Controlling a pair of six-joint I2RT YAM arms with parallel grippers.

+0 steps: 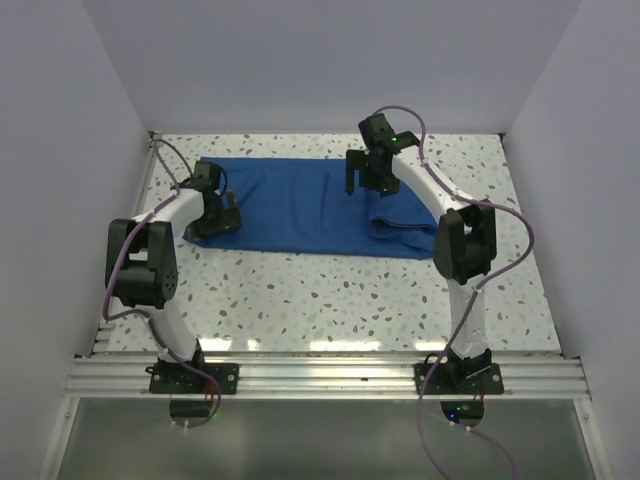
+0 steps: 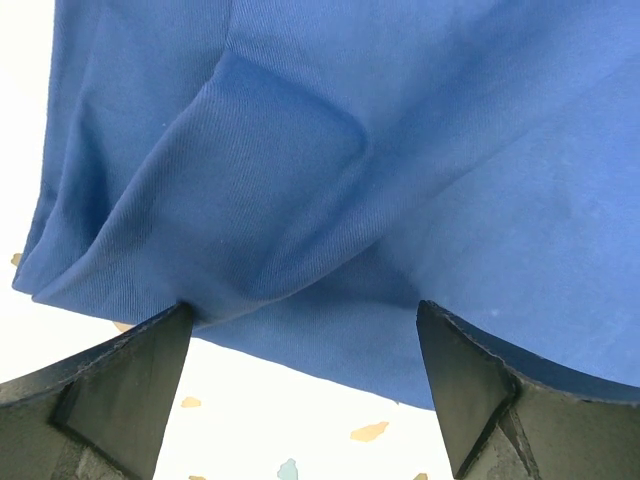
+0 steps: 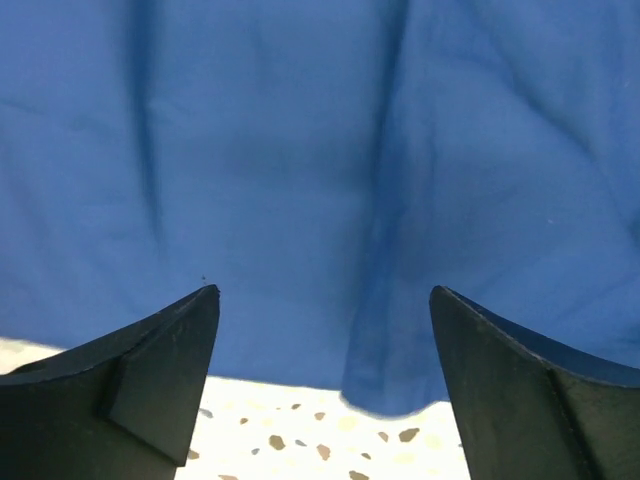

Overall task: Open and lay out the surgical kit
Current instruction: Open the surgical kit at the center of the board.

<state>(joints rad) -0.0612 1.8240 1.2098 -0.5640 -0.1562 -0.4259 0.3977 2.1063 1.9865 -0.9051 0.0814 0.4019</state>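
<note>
Looking at the blue cloth (image 1: 300,205), I think the job is only partly done. The cloth lies in a long strip on the far part of the counter (image 1: 350,290), but its right end is bunched in folds. No tray and no tools show, so they may be hidden under it. The cloth must be opened all the way and the things set out. The left gripper (image 1: 213,218) sits at the cloth's left end, wide open, holding nothing. The right gripper (image 1: 362,186) hangs over the folded right part, also open and holding nothing.
</note>
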